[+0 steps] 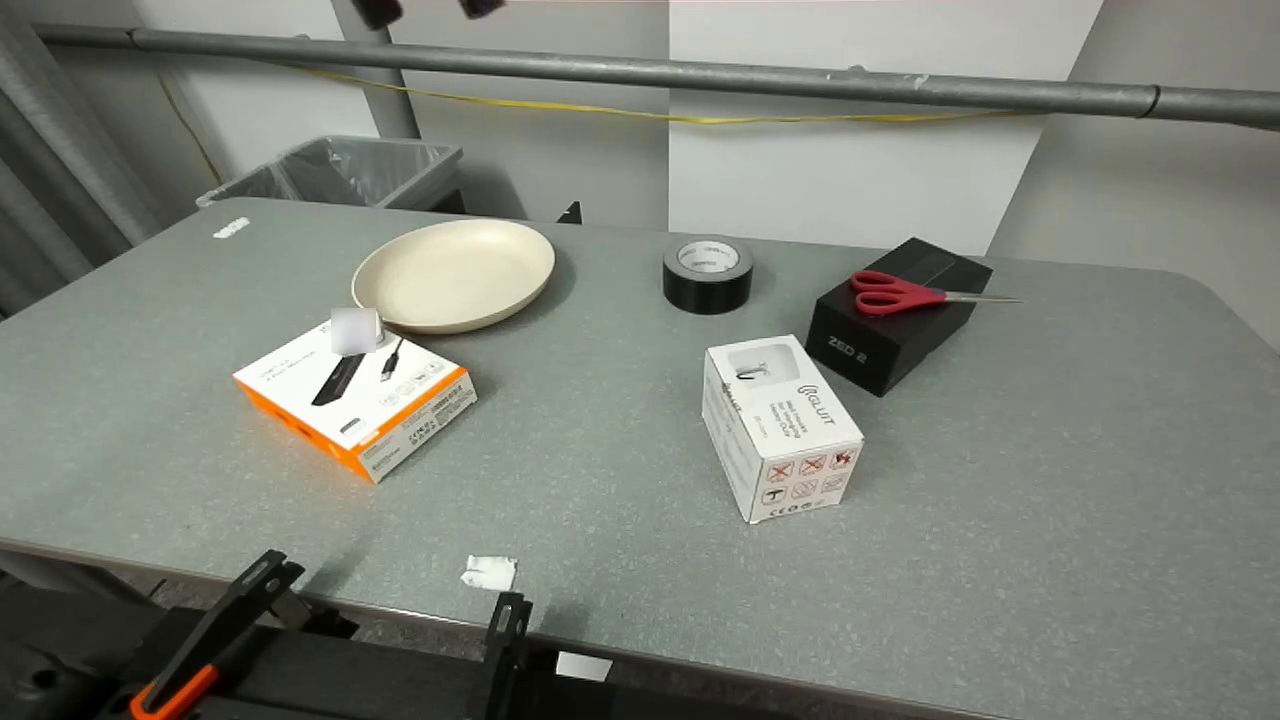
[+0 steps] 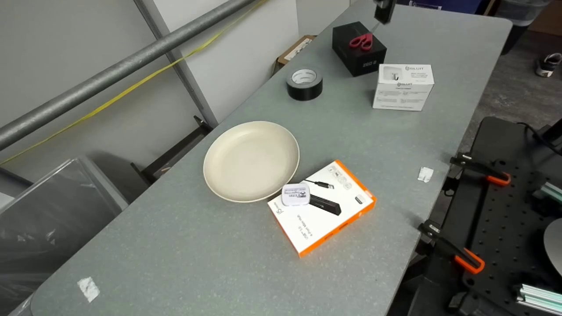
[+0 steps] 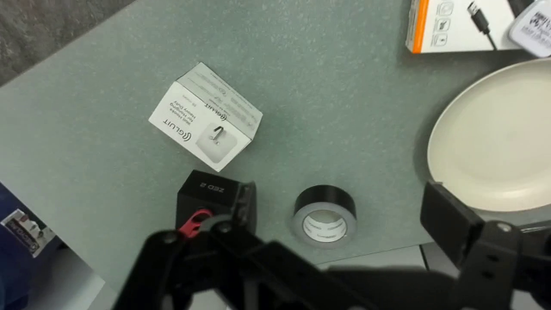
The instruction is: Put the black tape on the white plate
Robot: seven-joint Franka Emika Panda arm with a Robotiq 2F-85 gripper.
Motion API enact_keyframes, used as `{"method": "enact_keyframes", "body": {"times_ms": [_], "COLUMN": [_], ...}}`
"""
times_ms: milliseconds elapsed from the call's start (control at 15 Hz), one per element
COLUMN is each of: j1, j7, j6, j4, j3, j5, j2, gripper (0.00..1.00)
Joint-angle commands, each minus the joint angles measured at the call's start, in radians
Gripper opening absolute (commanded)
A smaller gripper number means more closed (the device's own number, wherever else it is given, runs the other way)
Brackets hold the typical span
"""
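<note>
In both exterior views the top edge leaves you only the lower end of your black two-fingered gripper (image 1: 430,8). Lower left in your wrist view it hides most of the red-handled metal scissors (image 3: 188,228) and part of the black rectangular box (image 3: 202,199). At right you lose part of the round cream-white plate (image 3: 499,142); at upper right, the orange-edged white carton (image 3: 458,32) and small white rounded case (image 3: 533,30) are cropped.

Plate (image 1: 458,274) plain cream. Tape (image 1: 707,294) black round side, grey on top. Scissors (image 1: 897,294) red-handled. Table (image 1: 600,450) speckled grey-green. Pole (image 1: 600,71) grey.
</note>
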Motion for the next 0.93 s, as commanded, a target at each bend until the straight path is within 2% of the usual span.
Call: {"method": "enact_keyframes", "body": {"times_ms": [0, 333, 533, 600, 733, 867], "j1": [-0.022, -0.031, -0.071, -0.102, -0.129, -0.128], "j7": [-0.003, 0.000, -0.033, -0.016, 0.011, 0.006], "j6": [0.010, 0.017, 0.098, 0.180, 0.280, 0.368], "j4": [0.005, 0.017, 0.094, 0.108, 0.156, 0.221], "j3": [-0.014, -0.029, -0.059, -0.056, -0.073, -0.105], "j5": [0.008, 0.011, -0.038, -0.091, -0.122, -0.106], "j2": [0.016, 0.039, 0.200, 0.254, 0.365, 0.483], "gripper": [1.00, 1.00, 1.00, 1.00, 1.00, 1.00]}}
